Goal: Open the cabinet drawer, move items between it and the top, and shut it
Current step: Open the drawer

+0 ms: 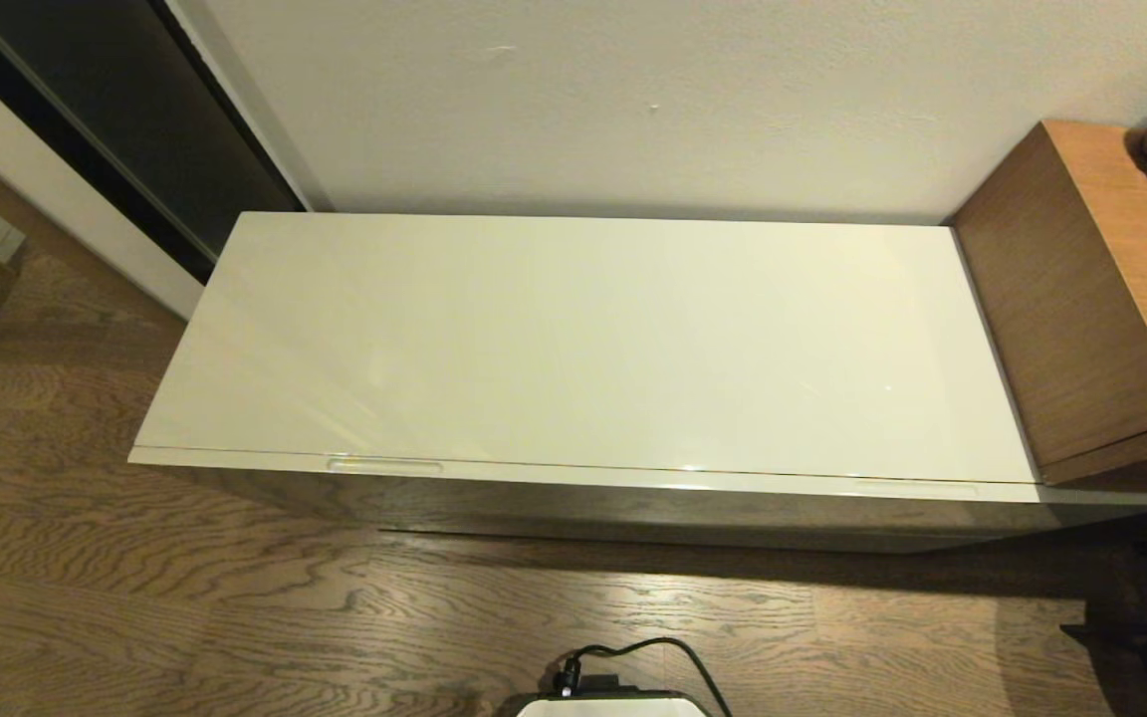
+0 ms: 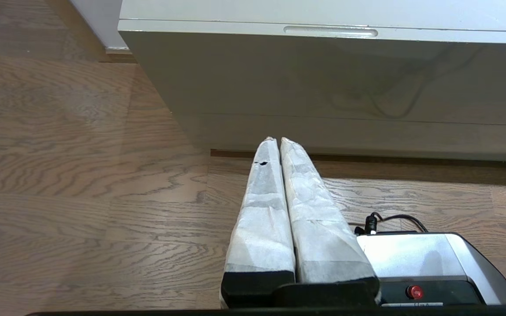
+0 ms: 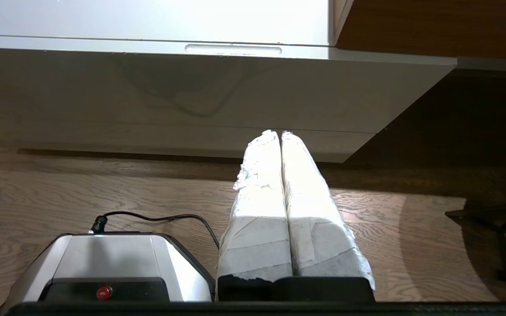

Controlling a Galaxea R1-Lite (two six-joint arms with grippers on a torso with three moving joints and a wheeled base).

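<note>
Both end effectors (image 2: 278,140) (image 3: 278,133) pressed together, low before the closed cabinet drawer (image 1: 633,493).

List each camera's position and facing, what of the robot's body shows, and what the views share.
Head: high, looking down at the long glossy cream-white top; only the robot's grey base edge shows.
Left wrist: low behind the left gripper, shut, facing the cream-white drawer face near its left end.
Right wrist: low behind the right gripper, shut, facing the drawer's right end beside the brown wooden unit.
Shared: closed drawer, wood floor.
</note>
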